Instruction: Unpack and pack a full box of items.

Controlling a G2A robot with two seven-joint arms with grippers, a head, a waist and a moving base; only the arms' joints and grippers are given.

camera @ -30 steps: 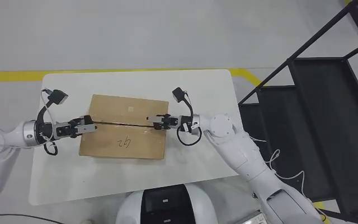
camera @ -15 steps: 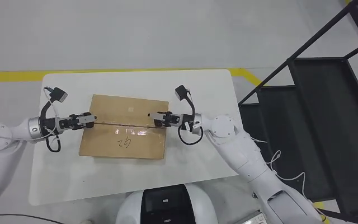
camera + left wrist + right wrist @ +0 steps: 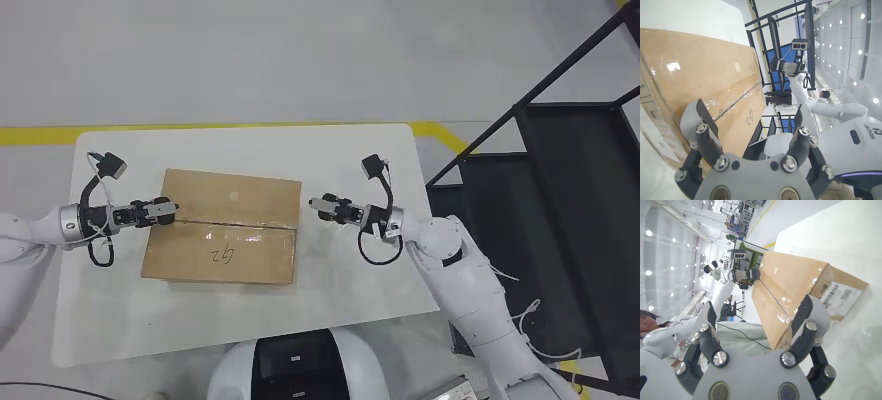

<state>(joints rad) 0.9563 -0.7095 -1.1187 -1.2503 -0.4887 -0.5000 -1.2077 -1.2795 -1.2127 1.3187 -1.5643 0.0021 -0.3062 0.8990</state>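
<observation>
Box (image 3: 222,228): closed and taped, lying between my pincers; seam (image 3: 235,223) runs lengthwise from one to the other.
Left gripper (image 3: 165,211): spread wide, over the box's seam end, nearer.
Right gripper (image 3: 320,206): spread wide, just off the opposite end.

A white table (image 3: 350,160) with rounded corners sits in the middle of the top view. One closed cardboard box (image 3: 230,200) lies flat on it, left of centre, with a taped seam running across its lid.
</observation>
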